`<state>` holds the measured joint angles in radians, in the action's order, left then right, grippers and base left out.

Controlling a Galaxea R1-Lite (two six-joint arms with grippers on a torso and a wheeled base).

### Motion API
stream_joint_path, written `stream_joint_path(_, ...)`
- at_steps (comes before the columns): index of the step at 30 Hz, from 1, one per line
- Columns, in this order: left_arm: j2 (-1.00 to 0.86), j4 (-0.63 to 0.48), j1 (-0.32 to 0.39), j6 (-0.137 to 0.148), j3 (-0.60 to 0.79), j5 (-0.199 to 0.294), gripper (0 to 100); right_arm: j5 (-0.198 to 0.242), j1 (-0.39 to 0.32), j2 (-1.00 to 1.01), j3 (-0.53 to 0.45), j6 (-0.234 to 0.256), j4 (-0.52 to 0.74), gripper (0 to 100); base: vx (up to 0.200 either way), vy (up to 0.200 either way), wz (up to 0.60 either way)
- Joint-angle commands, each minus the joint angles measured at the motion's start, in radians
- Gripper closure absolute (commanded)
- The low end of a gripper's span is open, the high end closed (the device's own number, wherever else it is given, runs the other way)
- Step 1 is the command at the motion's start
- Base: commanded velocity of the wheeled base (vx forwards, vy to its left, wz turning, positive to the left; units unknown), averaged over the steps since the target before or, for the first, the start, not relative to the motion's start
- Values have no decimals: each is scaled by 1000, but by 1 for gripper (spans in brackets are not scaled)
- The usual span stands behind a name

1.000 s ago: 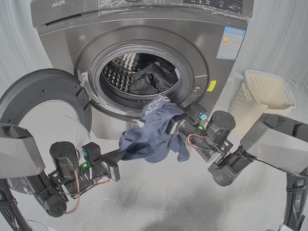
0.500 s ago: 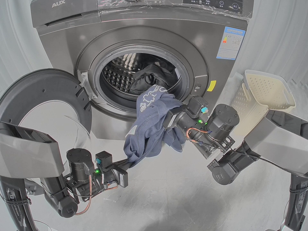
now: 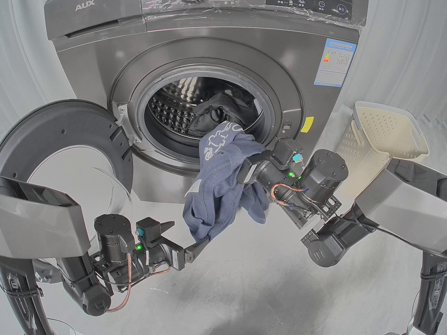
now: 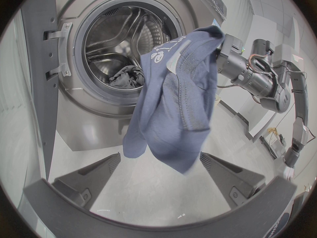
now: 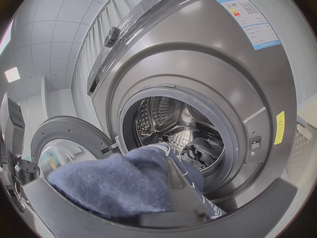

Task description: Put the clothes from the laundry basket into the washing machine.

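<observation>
Centre of the frame in the head view: the right gripper (image 3: 244, 173) is clamping a navy garment (image 3: 216, 182) by its upper fold, just in front of the lower right rim of the washing machine (image 3: 209, 43) opening. The cloth is hanging with its long axis running diagonally down and to the left from those closed jaws, its printed top bunching against the door seal and its tail trailing towards the lower left of the frame. There the left gripper (image 4: 159, 157) is waiting with its jaws spread wide and gripping nothing. The right arm is by far the nearer to the drum, so by this reading the push inward is falling to it, forward and slightly up over the lip.

A dark garment (image 3: 219, 112) is already lying inside the drum. The round door (image 3: 60, 131) is standing open at middle left, and the laundry basket (image 3: 386, 136) is sitting at the right edge beside the machine.

The left wrist view is showing what the head view is not: the hem is dangling between the open fingers (image 4: 99, 169) without touching either. The right wrist view is looking over the bunched cloth directly into the drum mouth
</observation>
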<state>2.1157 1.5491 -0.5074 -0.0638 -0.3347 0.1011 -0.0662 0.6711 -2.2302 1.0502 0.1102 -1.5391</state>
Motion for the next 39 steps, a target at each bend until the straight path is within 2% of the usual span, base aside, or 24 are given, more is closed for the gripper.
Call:
stream_joint_path(1, -51, 0, -23, 10, 77, 0, 0, -1, -2, -5, 5, -1, 4, 100, 0, 0, 0)
stream_joint_path(2, -51, 0, -23, 10, 77, 0, 0, -1, -2, -5, 5, -1, 4, 100, 0, 0, 0)
stream_joint_path(4, -65, 0, -74, 12, 134, 5, 0, -1, -1, -14, 17, -3, 8, 100, 0, 0, 0)
stream_joint_path(8, -74, 0, -94, 19, 131, 6, 0, -1, 2, -28, 24, -3, 8, 100, 0, 0, 0)
stream_joint_path(10, -80, -1, -106, 22, 34, 5, 0, -4, 13, -37, 19, -1, 7, 100, 0, 0, 0)
stream_joint_path(16, -37, -3, -98, 21, -139, -4, 0, -6, 21, -40, 16, -1, 10, 100, 0, 0, 0)
stream_joint_path(21, 30, -3, -92, 35, -218, -4, 0, -6, 25, -40, 16, -1, 10, 100, 0, 0, 0)
stream_joint_path(22, 59, -3, -91, 48, -244, -4, 0, -7, 31, -39, 13, -1, 10, 100, 0, 0, 0)
stream_joint_path(25, 79, -4, -85, 55, -273, -4, 0, -9, 39, -35, 8, -1, 8, 100, 0, 0, 0)
stream_joint_path(27, 128, -4, -63, 56, -343, -4, 0, -12, 53, -29, -1, 0, 8, 100, 0, 0, 0)
stream_joint_path(39, 236, -4, -2, 67, -484, -6, 0, -27, 105, -2, -29, 5, 10, 100, 0, 0, 0)
